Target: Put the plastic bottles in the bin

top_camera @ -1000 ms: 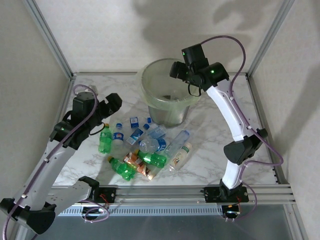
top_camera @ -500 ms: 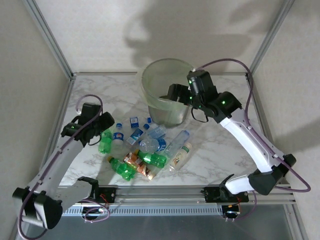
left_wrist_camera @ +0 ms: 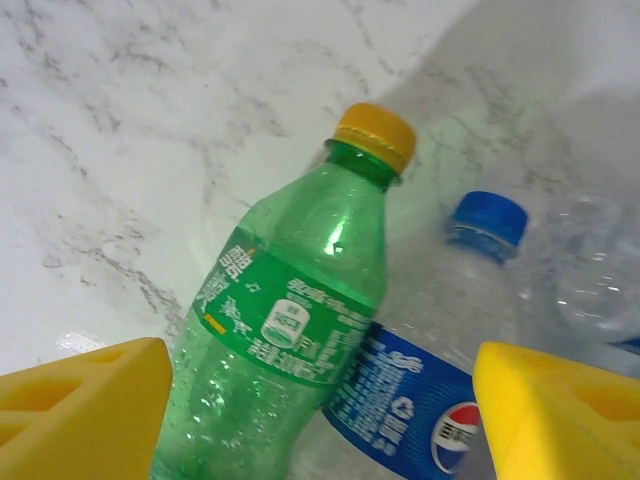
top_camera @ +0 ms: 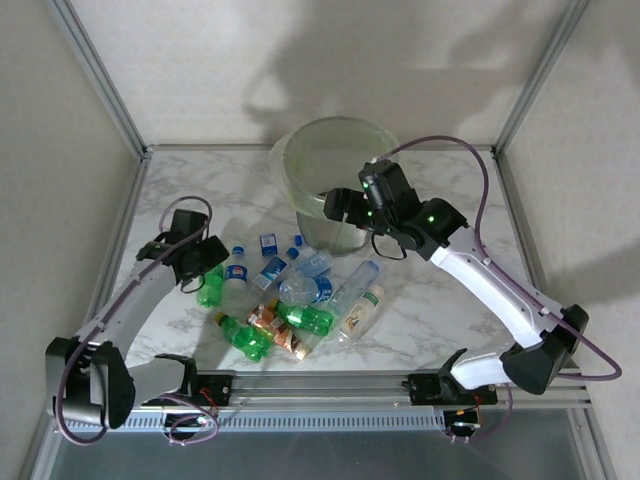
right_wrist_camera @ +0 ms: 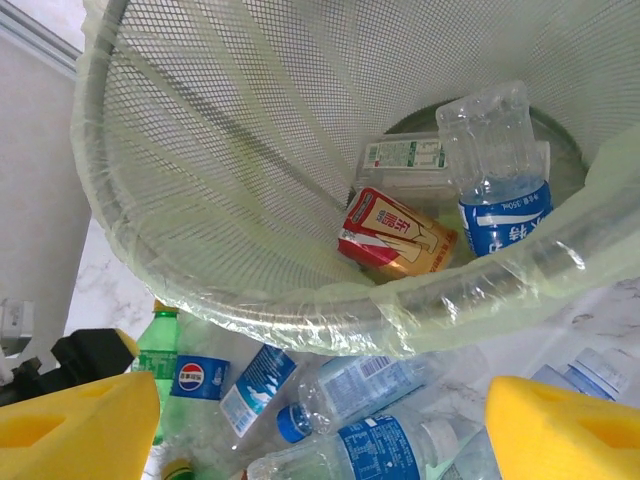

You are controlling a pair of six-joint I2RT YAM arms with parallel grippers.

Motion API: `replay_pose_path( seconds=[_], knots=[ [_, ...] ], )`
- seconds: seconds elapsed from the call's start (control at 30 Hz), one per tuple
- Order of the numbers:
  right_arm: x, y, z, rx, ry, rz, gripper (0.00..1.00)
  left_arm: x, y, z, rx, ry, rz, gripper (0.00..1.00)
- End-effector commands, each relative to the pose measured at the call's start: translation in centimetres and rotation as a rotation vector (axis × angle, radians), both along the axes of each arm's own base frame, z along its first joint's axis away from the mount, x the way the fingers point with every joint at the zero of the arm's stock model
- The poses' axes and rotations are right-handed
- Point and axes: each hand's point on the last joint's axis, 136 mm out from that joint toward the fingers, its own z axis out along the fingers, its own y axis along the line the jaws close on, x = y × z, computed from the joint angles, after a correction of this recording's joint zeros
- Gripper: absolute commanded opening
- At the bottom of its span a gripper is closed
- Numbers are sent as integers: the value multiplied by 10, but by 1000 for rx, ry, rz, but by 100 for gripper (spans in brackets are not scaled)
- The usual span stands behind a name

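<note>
Bin (right_wrist_camera: 235, 312) holds blue-label clear bottle (right_wrist_camera: 495, 175), red carton (right_wrist_camera: 395, 232). Left gripper (left_wrist_camera: 322, 405) jaws wide around green bottle (left_wrist_camera: 290, 310), Pepsi bottle (left_wrist_camera: 425, 395). Right gripper (right_wrist_camera: 322, 420) jaws wide, empty.

Plastic bottles (top_camera: 305, 318) lying clustered before upright green-lined bin (top_camera: 293, 195); few inside.

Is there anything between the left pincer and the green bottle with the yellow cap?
Nothing visible lies between them. The left pincer is open, and the green bottle lies between its fingers. However, a clear bottle with a blue cap lies against its side, also inside the span, so both might be caught.
</note>
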Motion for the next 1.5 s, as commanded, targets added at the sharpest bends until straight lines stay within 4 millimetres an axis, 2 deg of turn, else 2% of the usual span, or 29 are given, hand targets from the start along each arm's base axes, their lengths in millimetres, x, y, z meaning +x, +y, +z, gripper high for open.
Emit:
replay_pose_path(
  seconds=[0.0,0.23,0.4,0.73,0.93,1.1,1.47],
  knots=[
    [-2,1,6,40,-15,-15,84,6,0,-6,-9,-1,-10,77],
    [-5,-1,1,48,-6,-24,84,7,-2,-19,-11,32,-23,79],
    [-7,-5,-2,44,-1,-36,84,0,4,-32,15,77,2,76],
    [-17,-13,-9,52,15,-49,84,-6,15,-54,75,132,12,78],
    [-24,-20,-16,54,32,-67,83,-4,15,-65,73,151,12,79],
    [-29,-26,-13,59,30,-82,83,-5,12,-76,59,172,1,79],
    [-35,-28,-11,68,39,-94,84,-6,15,-81,56,180,3,78]
  ],
)
